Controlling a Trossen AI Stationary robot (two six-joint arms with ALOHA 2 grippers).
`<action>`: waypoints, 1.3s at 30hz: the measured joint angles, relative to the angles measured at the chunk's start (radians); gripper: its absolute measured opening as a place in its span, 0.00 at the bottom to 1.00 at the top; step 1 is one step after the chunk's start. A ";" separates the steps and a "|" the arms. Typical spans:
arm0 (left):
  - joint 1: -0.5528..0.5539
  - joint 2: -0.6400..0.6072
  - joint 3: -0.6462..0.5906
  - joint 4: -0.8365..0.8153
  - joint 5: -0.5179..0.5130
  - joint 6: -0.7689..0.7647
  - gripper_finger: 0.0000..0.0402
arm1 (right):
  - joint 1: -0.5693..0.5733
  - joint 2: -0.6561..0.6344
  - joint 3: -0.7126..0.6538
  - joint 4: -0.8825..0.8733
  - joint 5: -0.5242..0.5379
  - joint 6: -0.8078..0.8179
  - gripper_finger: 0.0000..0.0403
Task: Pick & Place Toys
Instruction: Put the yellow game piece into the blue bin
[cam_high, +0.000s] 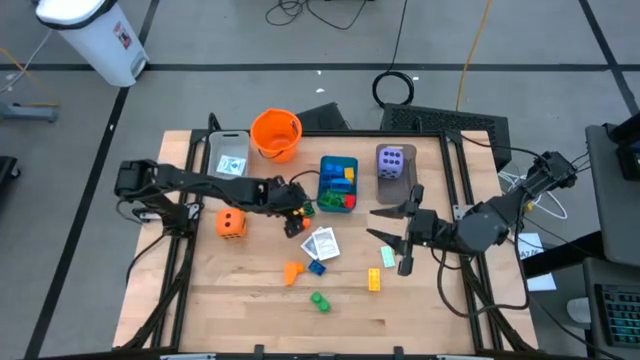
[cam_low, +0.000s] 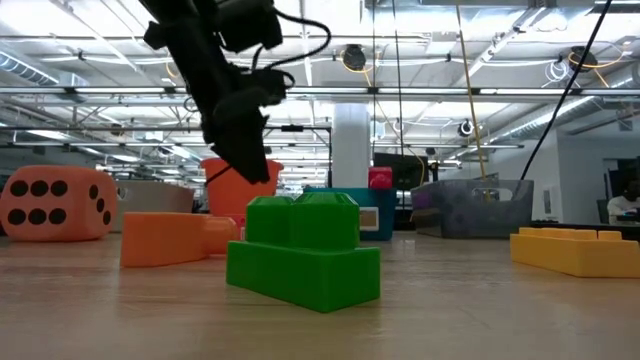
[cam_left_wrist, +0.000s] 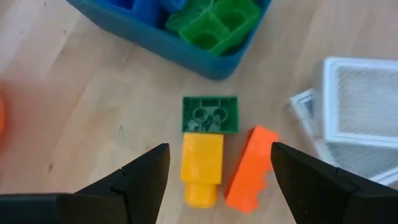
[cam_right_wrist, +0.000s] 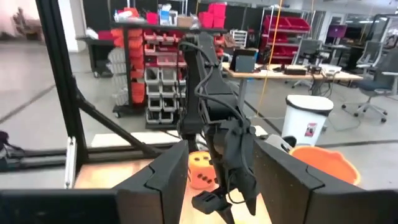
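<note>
My left gripper (cam_high: 296, 214) is open and points down just in front of the teal tray (cam_high: 338, 200). In the left wrist view its fingers (cam_left_wrist: 146, 177) stand on either side of a yellow brick (cam_left_wrist: 202, 165) and an orange brick (cam_left_wrist: 252, 168) lying side by side on the table, with a dark green brick (cam_left_wrist: 210, 115) just beyond them. I see no touch. The tray holds green, blue and yellow bricks (cam_left_wrist: 214, 22). My right gripper (cam_high: 386, 225) is open and empty, hovering right of the white cards (cam_high: 322, 243) and facing the left arm (cam_right_wrist: 217, 124).
On the table there are an orange die (cam_high: 231, 223), a purple die (cam_high: 392, 163) on a tray, an orange bucket (cam_high: 276, 135) and a grey tray (cam_high: 230, 155). Loose near the front lie blue (cam_high: 317, 266), orange (cam_high: 292, 271), green (cam_high: 319, 300) and yellow (cam_high: 374, 279) bricks.
</note>
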 joint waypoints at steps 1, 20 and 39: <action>0.002 0.010 0.000 0.001 0.002 0.004 0.70 | 0.000 0.000 0.000 -0.012 0.001 0.002 0.42; 0.083 0.114 0.001 0.021 0.090 0.093 0.70 | -0.055 0.000 0.000 -0.041 0.001 -0.023 0.42; 0.110 0.176 0.001 -0.022 0.141 0.083 0.70 | -0.068 0.001 -0.001 -0.078 0.001 -0.020 0.42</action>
